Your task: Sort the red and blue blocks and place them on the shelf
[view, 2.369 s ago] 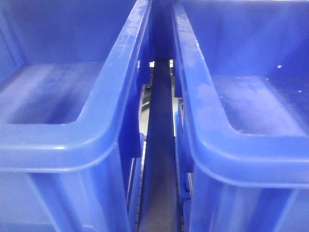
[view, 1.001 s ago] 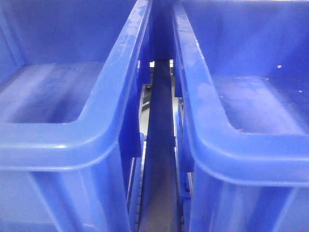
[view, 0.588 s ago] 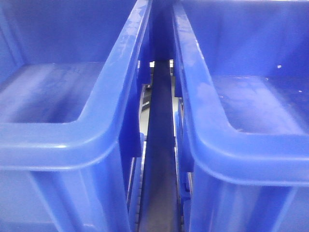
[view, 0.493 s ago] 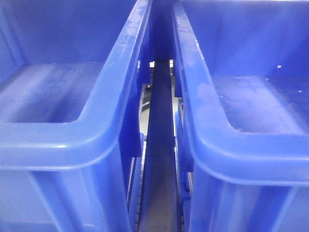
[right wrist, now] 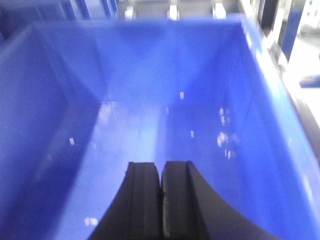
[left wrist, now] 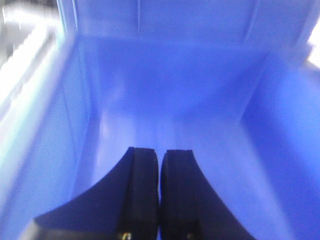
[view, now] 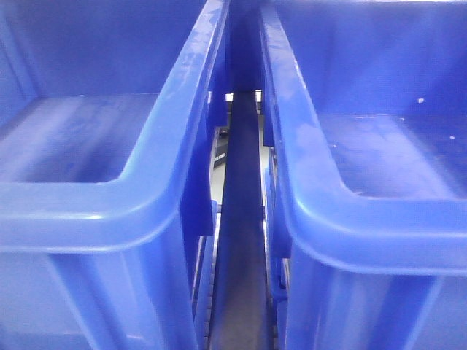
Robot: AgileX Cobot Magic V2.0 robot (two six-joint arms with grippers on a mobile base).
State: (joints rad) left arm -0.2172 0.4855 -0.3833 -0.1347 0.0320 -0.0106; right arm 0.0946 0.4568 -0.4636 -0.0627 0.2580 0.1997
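Observation:
No red or blue blocks show in any view. My left gripper (left wrist: 160, 152) is shut and empty, hanging over the inside of a blue plastic bin (left wrist: 45, 150) whose floor is bare. My right gripper (right wrist: 161, 165) is shut and empty, over the inside of another blue bin (right wrist: 270, 100) with small white specks on its floor. In the front view the two bins stand side by side, the left bin (view: 109, 197) and the right bin (view: 343, 219), and neither gripper shows there.
A narrow dark gap (view: 241, 240) with a grey rail runs between the two bins. Metal shelf parts (right wrist: 172, 10) show behind the right bin. Bright light lies past the left bin's left wall (left wrist: 20, 65).
The front view has shifted very slightly, so the bins' near rims sit a touch higher. Nothing else differs.

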